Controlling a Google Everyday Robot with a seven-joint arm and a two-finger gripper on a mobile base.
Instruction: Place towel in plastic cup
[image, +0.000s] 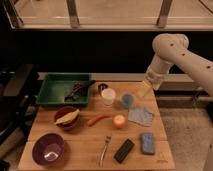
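A wooden table (165, 159) is viewed from its near side, with dark floor at its left edge and pale speckled floor beyond its right edge. The white arm (175, 52) is brought in from the upper right, and the gripper (142, 91) is held over the far right part of the table, just beside the plastic cup (127, 100) on its right. Whether the gripper is open or closed cannot be told.

The towel (140, 115) is laid rumpled on the wood just in front of the plastic cup and slightly to its right, near the table's right edge and apart from the gripper. The plastic cup is stood upright, with the taller white cup (108, 96) near it on the left. A small dark cup (102, 87) is set just behind the white cup, beside the green tray (47, 95), by which the far left corner is taken up. Dark utensils (77, 90) are held in the tray.

An orange round item (119, 121) is placed just left of the towel, then a carrot (97, 119) and a red bowl (66, 118). Along the near edge a purple bowl (48, 149), a fork (104, 149), a black block (124, 150) and a blue sponge (147, 143) are lined up. A strip of bare wood is left between sponge and towel, and more at the near right corner.
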